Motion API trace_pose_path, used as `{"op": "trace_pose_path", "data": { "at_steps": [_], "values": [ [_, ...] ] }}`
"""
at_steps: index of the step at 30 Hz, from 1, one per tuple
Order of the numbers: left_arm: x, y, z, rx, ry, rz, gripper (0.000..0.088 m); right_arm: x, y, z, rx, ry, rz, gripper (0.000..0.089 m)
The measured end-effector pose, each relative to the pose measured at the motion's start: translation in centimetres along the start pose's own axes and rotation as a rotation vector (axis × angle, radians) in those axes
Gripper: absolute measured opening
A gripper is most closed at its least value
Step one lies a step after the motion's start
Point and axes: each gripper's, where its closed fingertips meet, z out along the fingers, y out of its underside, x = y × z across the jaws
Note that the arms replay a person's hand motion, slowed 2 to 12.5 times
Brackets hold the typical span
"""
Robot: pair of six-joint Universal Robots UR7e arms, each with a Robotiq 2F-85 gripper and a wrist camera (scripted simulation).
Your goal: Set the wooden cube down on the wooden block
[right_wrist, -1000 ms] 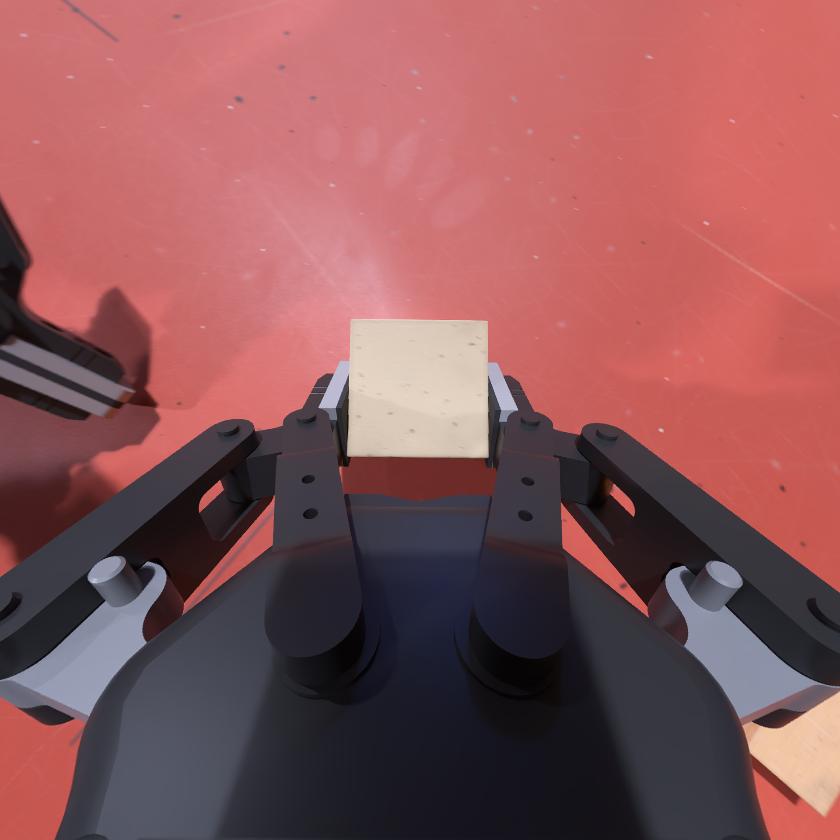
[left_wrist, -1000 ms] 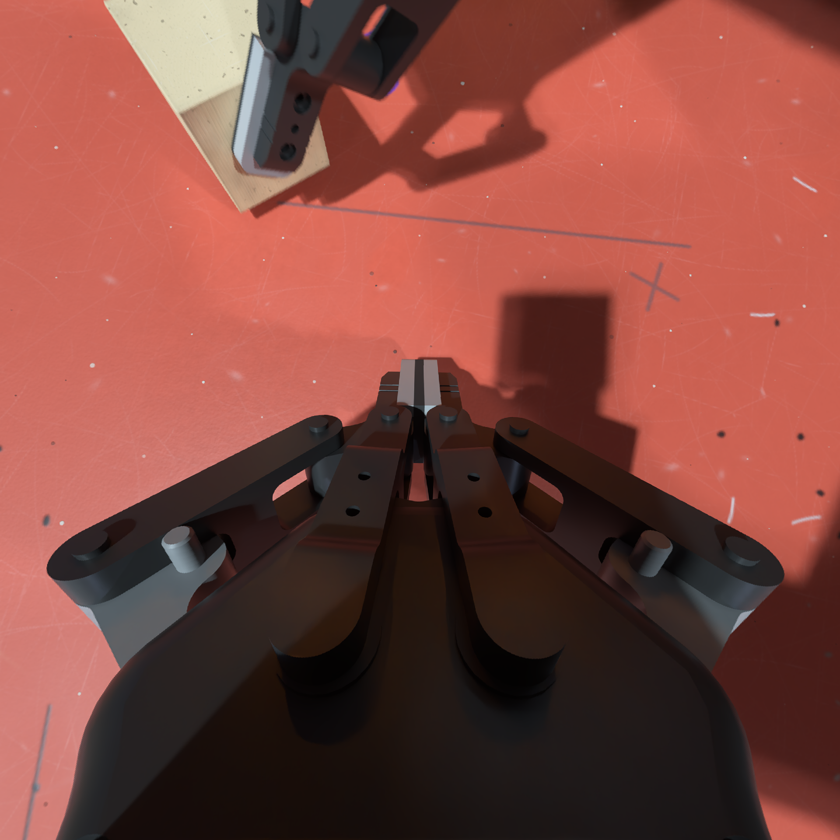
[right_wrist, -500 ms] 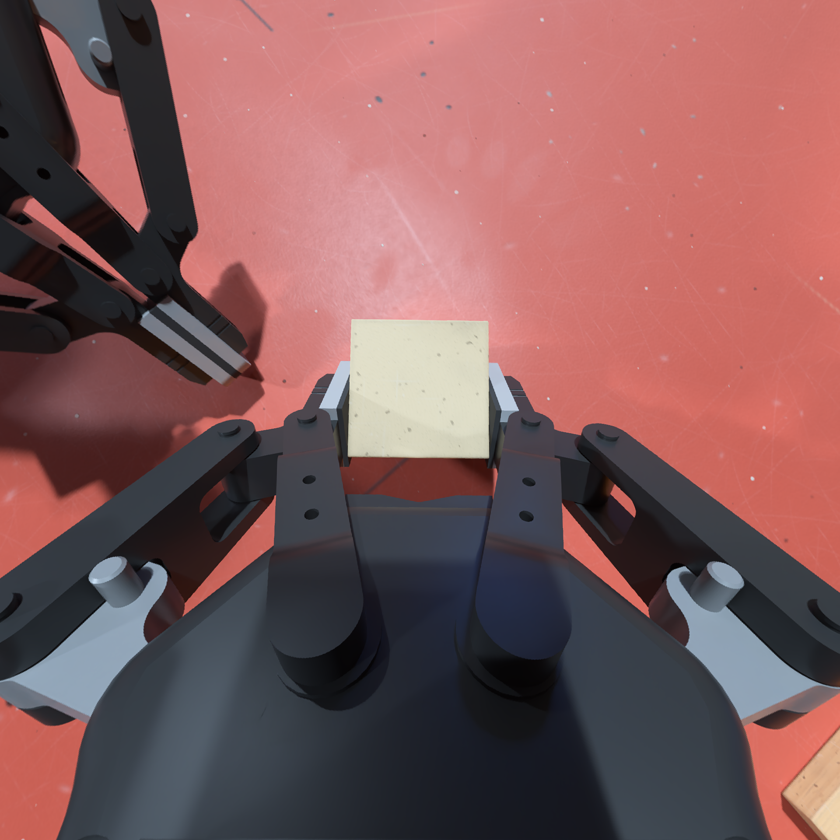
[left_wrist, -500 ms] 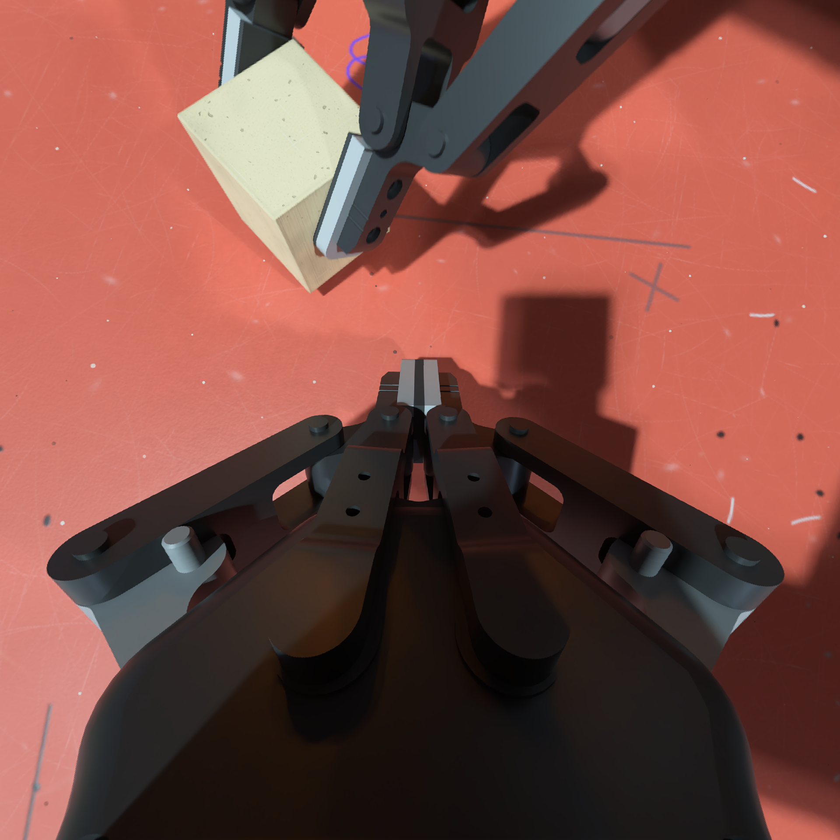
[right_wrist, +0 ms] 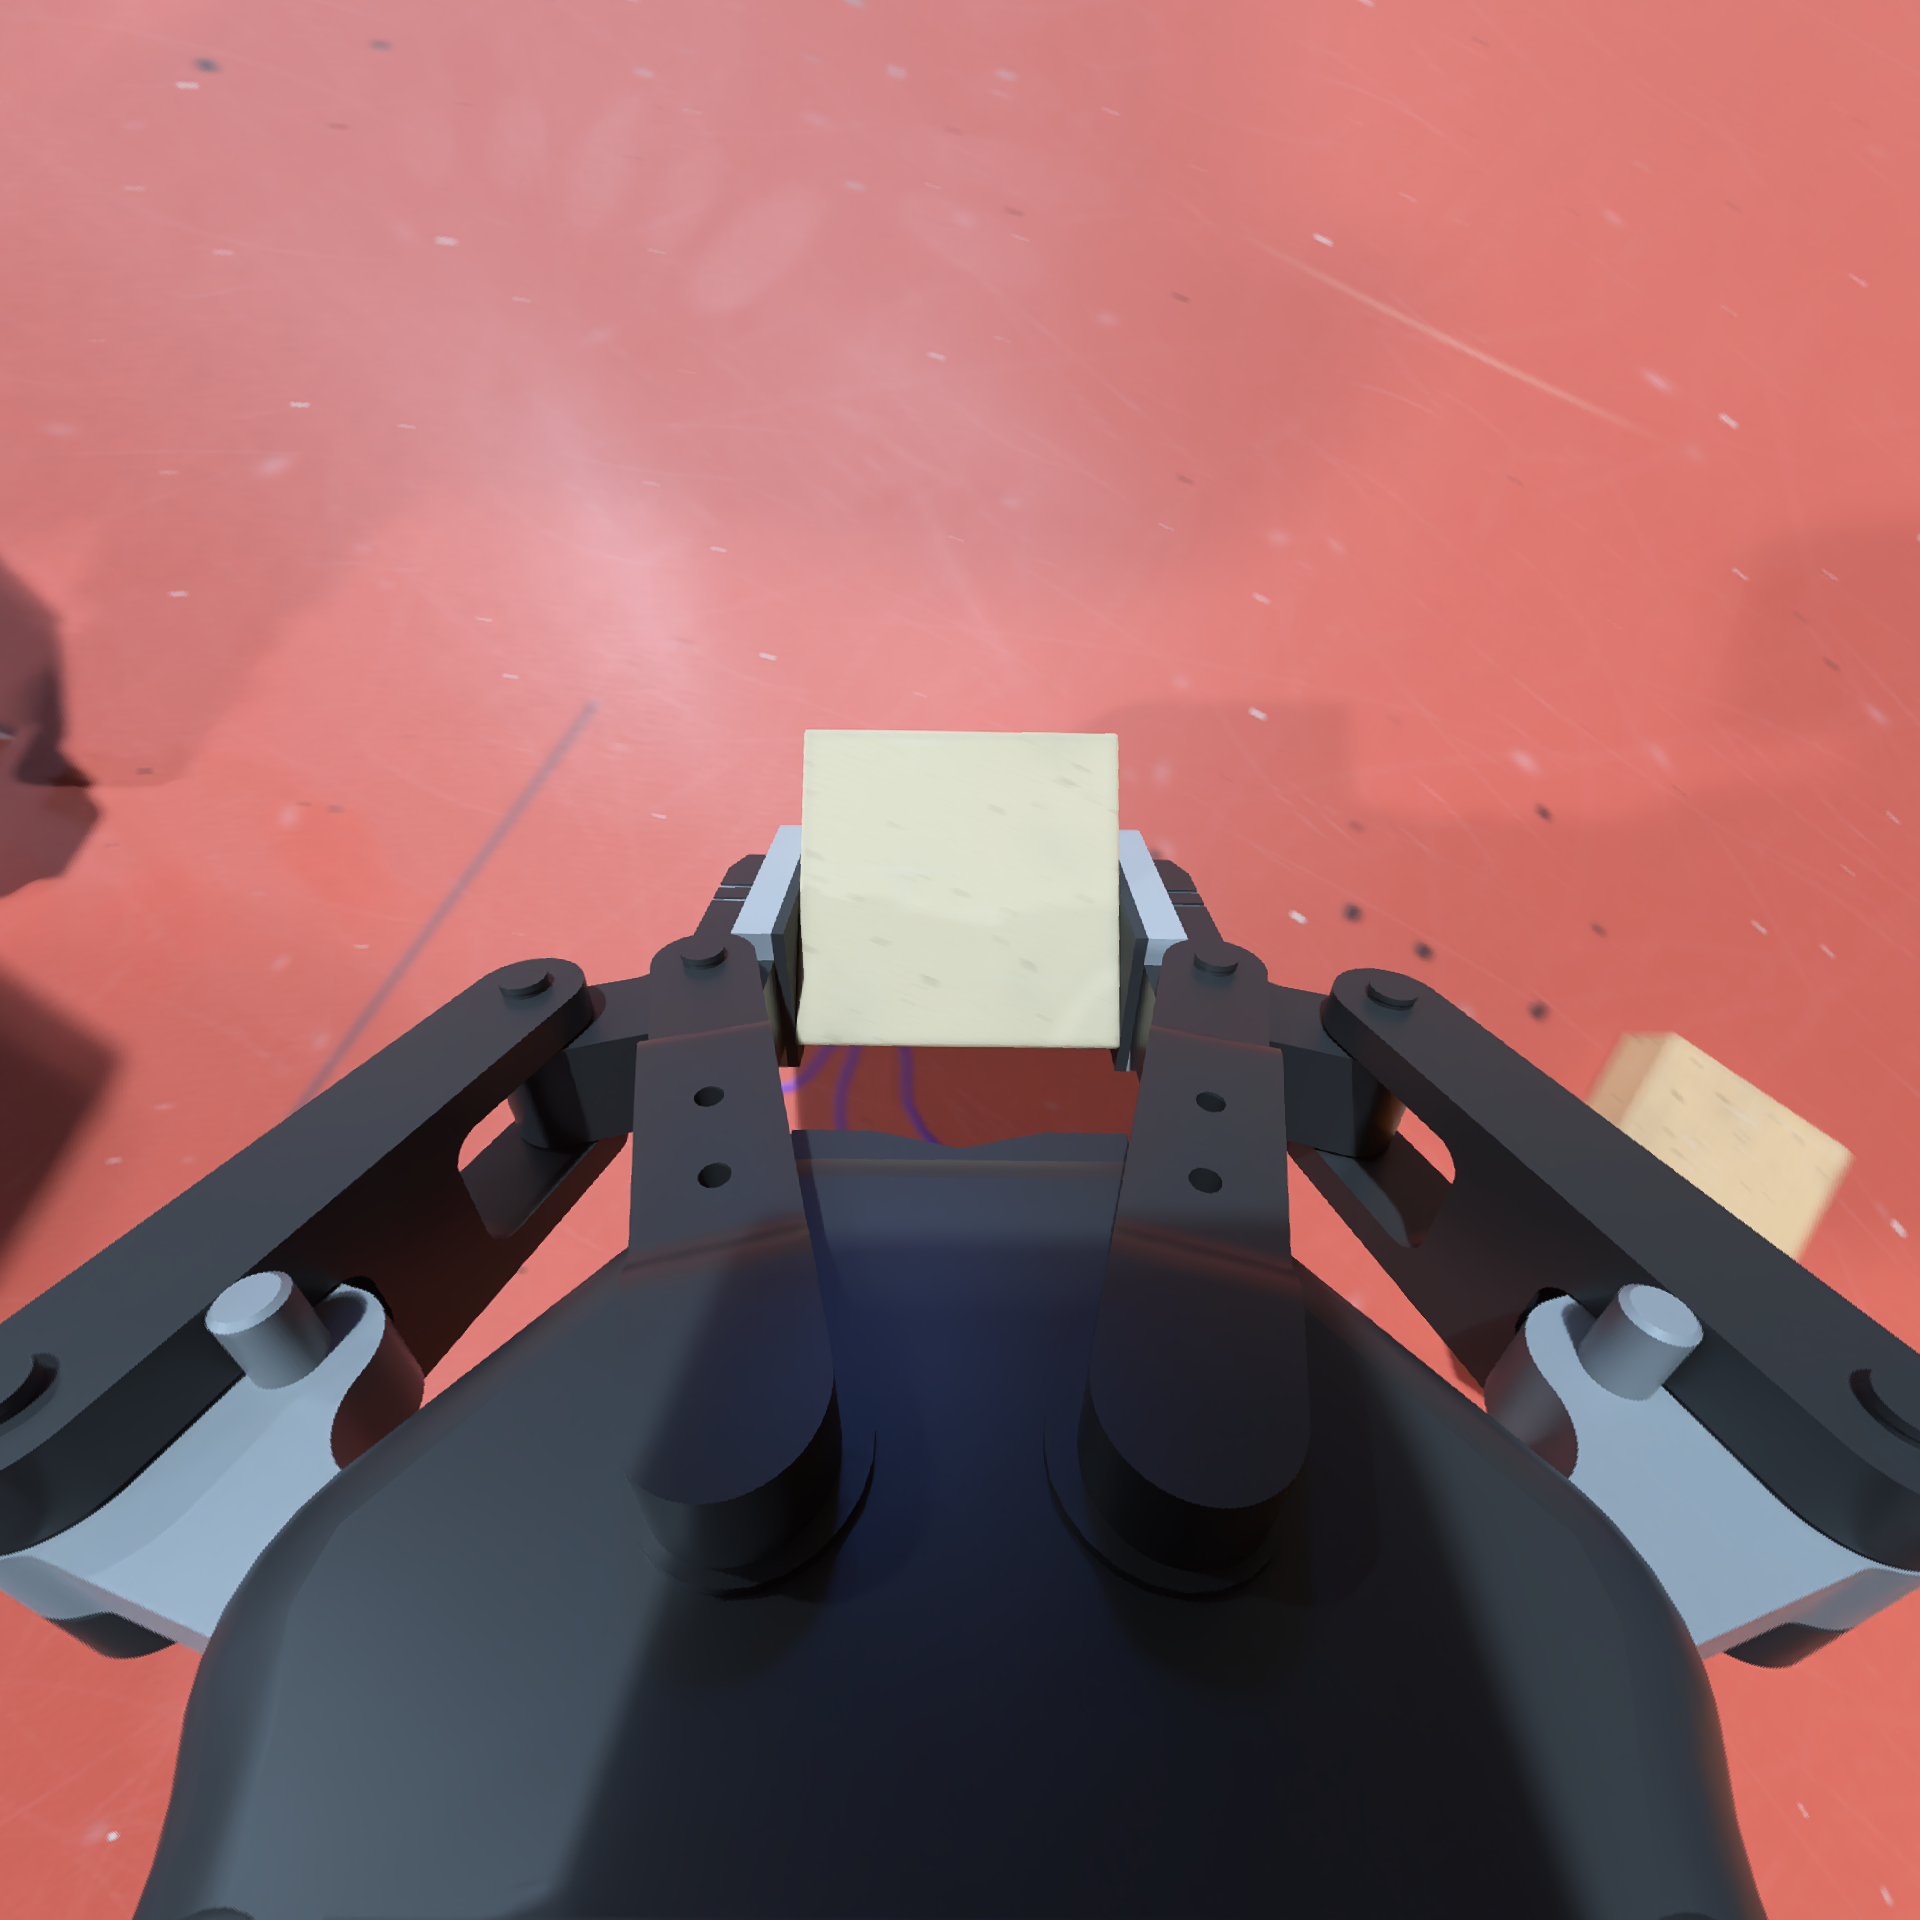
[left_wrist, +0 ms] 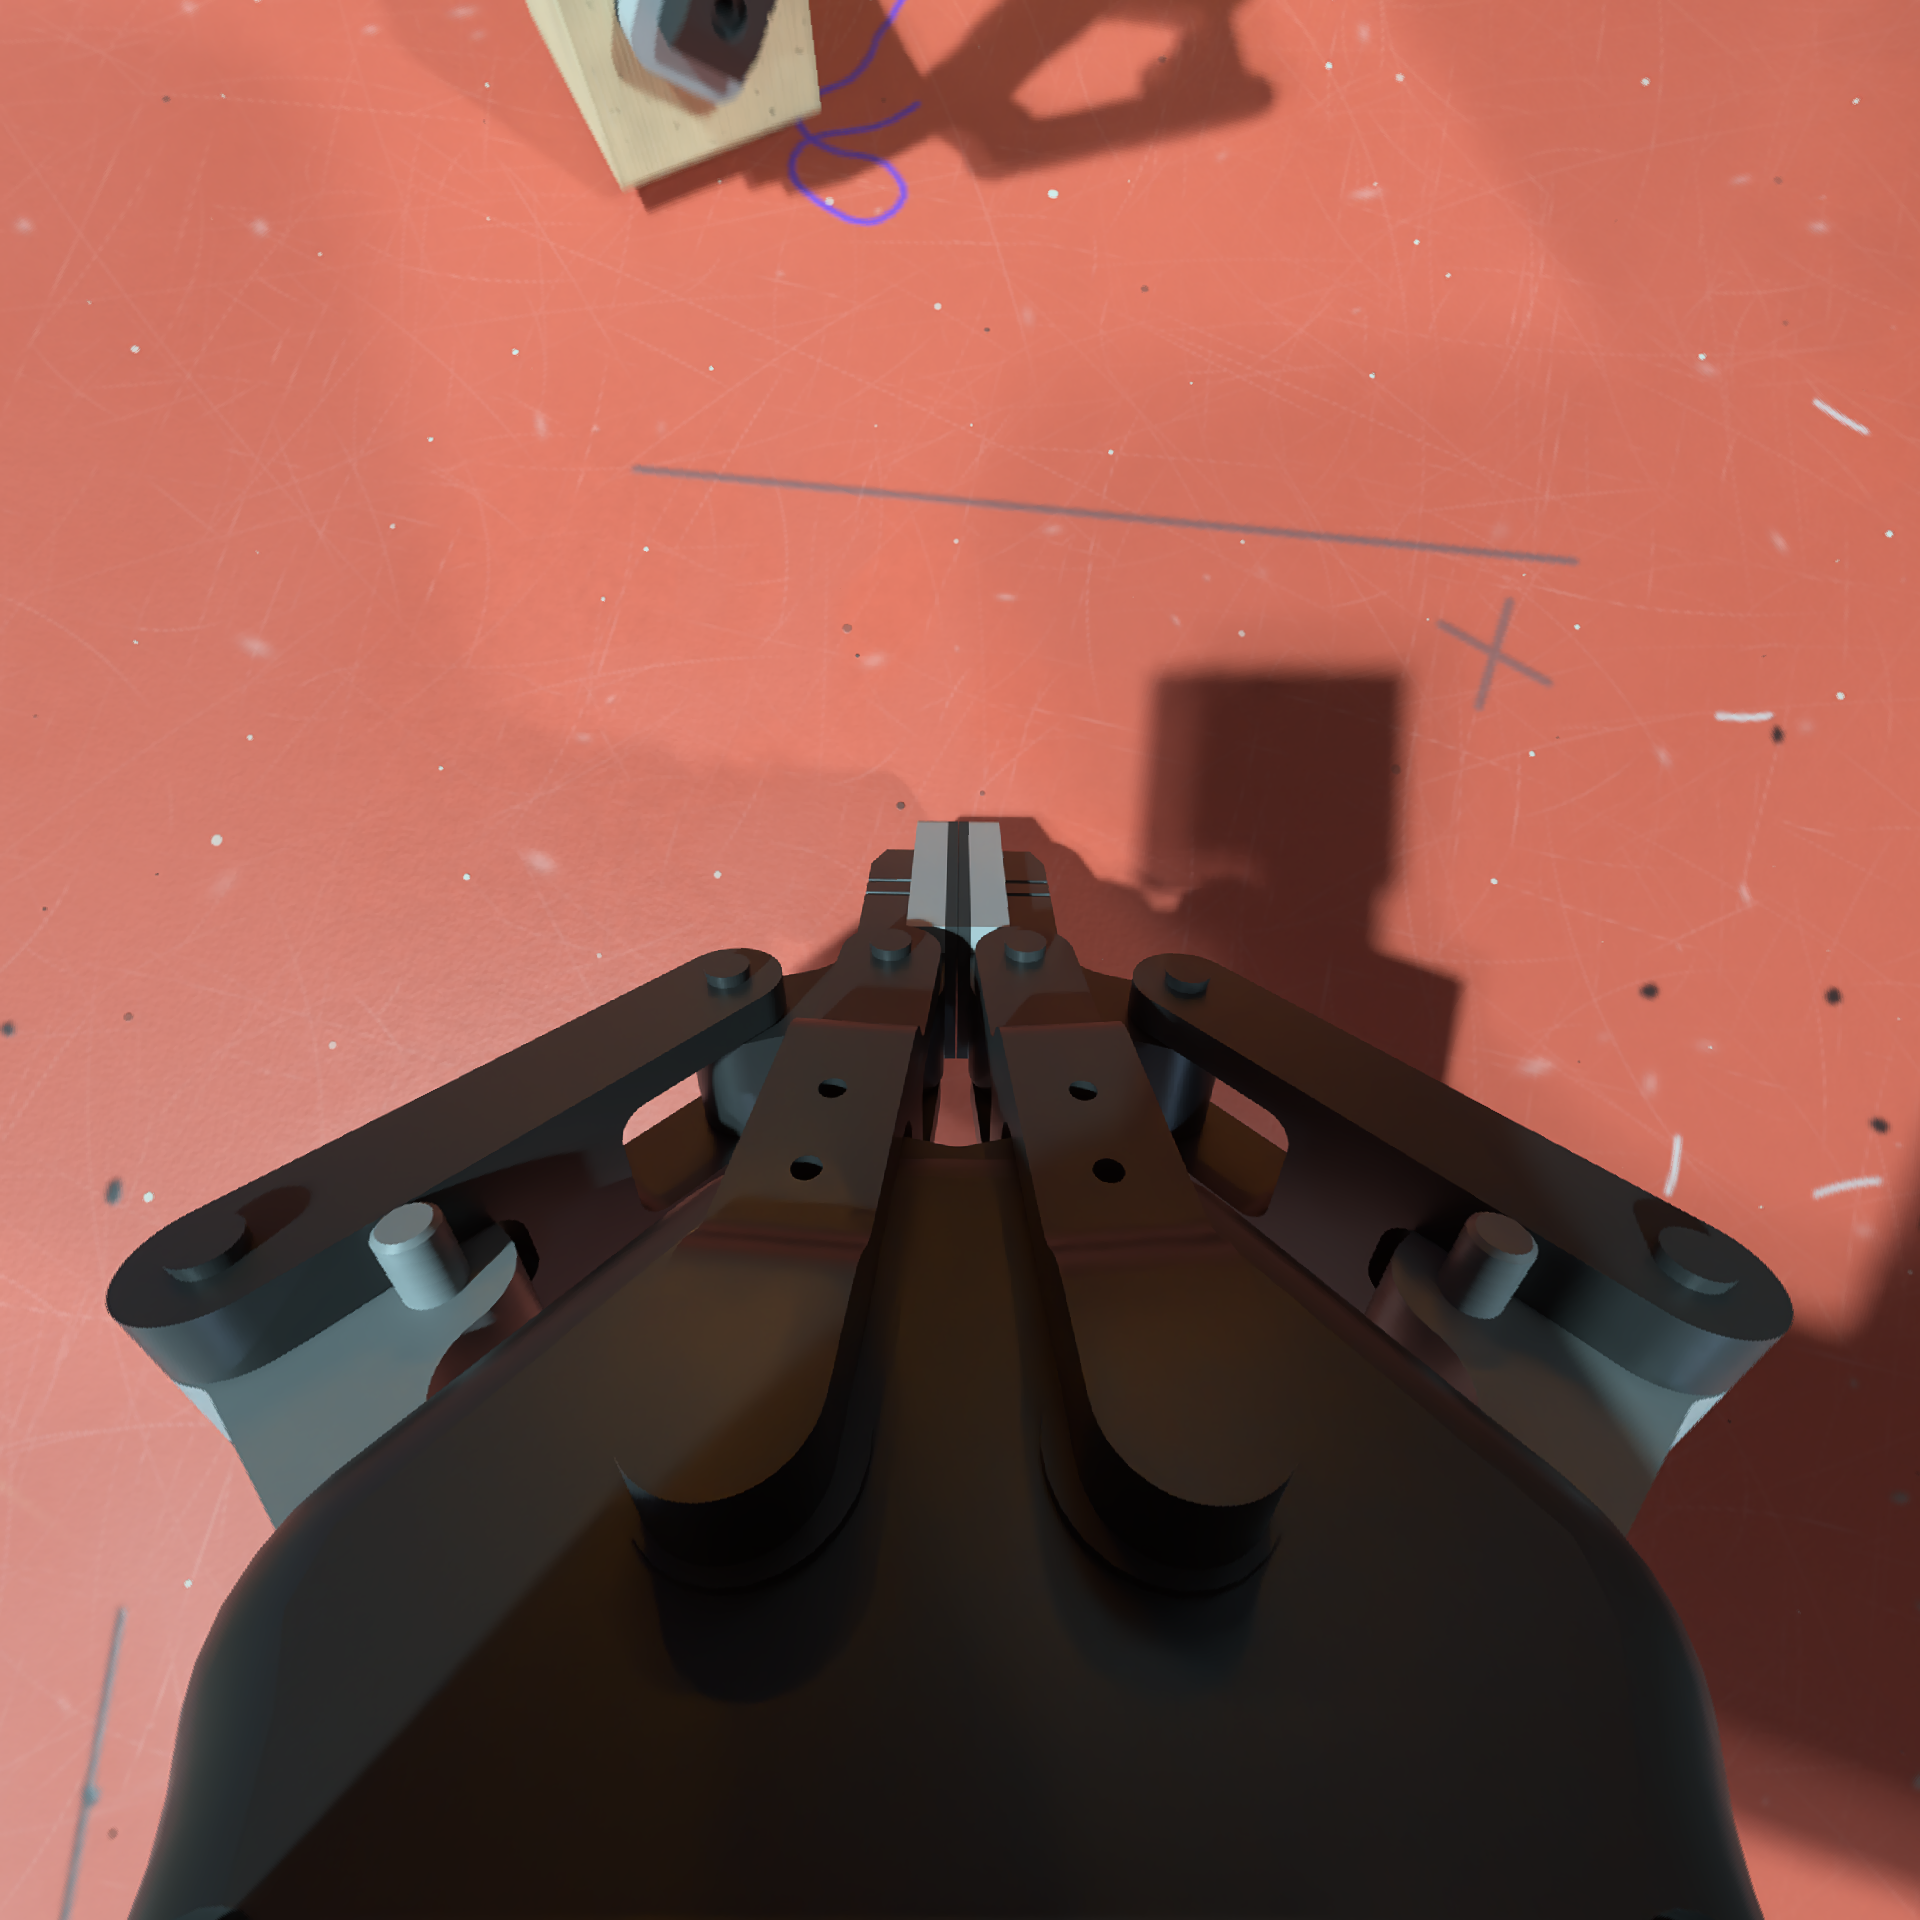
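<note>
My right gripper [right_wrist: 961, 935] is shut on the pale wooden cube [right_wrist: 961, 888], gripping its two sides and holding it above the red table. The tan wooden block [right_wrist: 1725, 1132] lies on the table to the right of this gripper, partly hidden behind its right linkage. In the left wrist view the held cube [left_wrist: 774, 104] shows at the top edge with one of the right gripper's fingertips [left_wrist: 691, 42] in front of it. My left gripper [left_wrist: 954, 873] is shut and empty, low over the table and well apart from the cube.
The red table [left_wrist: 1039, 364] carries a purple squiggle [left_wrist: 847, 171] beside the cube, a long grey line [left_wrist: 1101, 512] and a grey cross [left_wrist: 1494, 652]. Dark shadows fall at the left edge of the right wrist view [right_wrist: 42, 831].
The right gripper has carried the cube away from the left gripper, toward the top edge of the left wrist view. The wooden block now shows more fully at its right. The left gripper has not moved.
</note>
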Motion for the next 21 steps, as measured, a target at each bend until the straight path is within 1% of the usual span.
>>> {"op": "trace_pose_path", "data": {
  "at_steps": [6, 11, 14, 17, 21],
  "values": [
    [0.1, 0.0, 0.0, 0.0, 0.003, 0.006, 0.0008, 4.8, 1.6, -0.9, -0.013, 0.103, 0.111, 0.0445],
    [0.1, 0.1, 0.0, -0.012, 0.007, 0.01, 0.0019, 7.4, 2.5, -1.5, -0.014, 0.163, 0.177, 0.0445],
    [0.2, 0.5, 0.1, -0.031, 0.01, 0.006, 0.002, 8.2, 2.7, -1.6, -0.011, 0.185, 0.195, 0.0445],
    [0.1, 0.3, 0.1, -0.025, 0.009, 0.005, 0.0022, 8.7, 2.7, -1.6, -0.01, 0.206, 0.2, 0.0445],
    [0.1, 0.2, 0.1, -0.02, 0.009, 0.005, 0.0024, 8.3, 2.3, -1.3, -0.007, 0.203, 0.19, 0.0445]
  ]
}}
